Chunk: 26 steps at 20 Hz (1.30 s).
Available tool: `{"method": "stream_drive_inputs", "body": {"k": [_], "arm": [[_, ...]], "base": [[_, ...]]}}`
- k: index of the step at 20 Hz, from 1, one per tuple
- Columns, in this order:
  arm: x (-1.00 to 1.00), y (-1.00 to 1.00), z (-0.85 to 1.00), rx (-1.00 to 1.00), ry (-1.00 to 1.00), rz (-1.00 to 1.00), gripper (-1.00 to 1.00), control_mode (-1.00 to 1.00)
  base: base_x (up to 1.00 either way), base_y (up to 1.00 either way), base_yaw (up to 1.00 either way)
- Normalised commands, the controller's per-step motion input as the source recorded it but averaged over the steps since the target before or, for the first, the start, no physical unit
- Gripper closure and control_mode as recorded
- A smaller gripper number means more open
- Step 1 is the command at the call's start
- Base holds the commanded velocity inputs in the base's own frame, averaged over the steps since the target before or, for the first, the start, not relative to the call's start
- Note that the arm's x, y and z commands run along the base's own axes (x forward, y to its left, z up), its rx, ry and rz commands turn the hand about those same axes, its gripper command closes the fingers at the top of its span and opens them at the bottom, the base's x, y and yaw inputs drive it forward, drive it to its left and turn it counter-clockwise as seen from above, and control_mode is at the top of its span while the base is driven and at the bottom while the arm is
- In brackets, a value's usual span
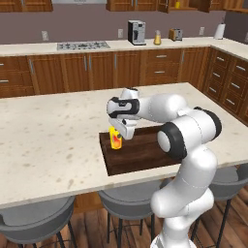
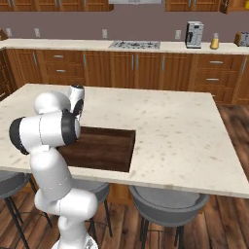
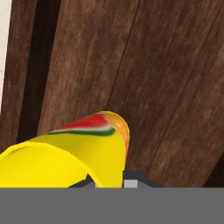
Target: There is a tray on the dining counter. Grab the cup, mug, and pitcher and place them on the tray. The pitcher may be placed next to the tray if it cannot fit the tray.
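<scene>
My gripper (image 1: 118, 131) is shut on the cup (image 1: 115, 138), a tall yellow tumbler with a red-orange mark. It holds the cup at the left end of the dark wooden tray (image 1: 145, 156), low over its floor or touching it; I cannot tell which. In the hand view the cup (image 3: 74, 151) stands close in front of the tray's planks (image 3: 166, 83). The tray (image 2: 104, 146) lies on the dining counter (image 1: 48, 135) near its front edge. The pitcher (image 1: 157, 38), with orange liquid, stands on the back counter. A small yellow thing (image 1: 178, 5) in a wall cabinet may be the mug.
A coffee machine (image 1: 136, 32) and a toaster (image 1: 175, 34) flank the pitcher on the back counter. A cooktop (image 1: 83, 46) lies further left. Grey stools (image 1: 128, 203) stand under the dining counter's front edge. Bare tray floor lies right of the cup.
</scene>
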Motion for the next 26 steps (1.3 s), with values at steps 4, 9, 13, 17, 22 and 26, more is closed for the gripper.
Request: {"method": "stream_drive_inputs", "body": {"k": [4, 9, 13, 17, 22, 26], "arm": [[0.0, 0.0, 0.0, 0.0, 0.0, 0.0, 1.0, -1.0], [0.0, 0.0, 0.0, 0.0, 0.0, 0.0, 1.0, -1.0], [0.0, 0.0, 0.0, 0.0, 0.0, 0.0, -1.0, -1.0], [0.0, 0.0, 0.0, 0.0, 0.0, 0.0, -1.0, -1.0], [0.0, 0.0, 0.0, 0.0, 0.0, 0.0, -1.0, -1.0], [0.0, 0.0, 0.0, 0.0, 0.0, 0.0, -1.0, -1.0]], "base": [[0.0, 0.0, 0.0], [0.0, 0.0, 0.0], [0.0, 0.0, 0.0], [0.0, 0.0, 0.0], [0.0, 0.0, 0.0], [0.0, 0.0, 0.0]]}}
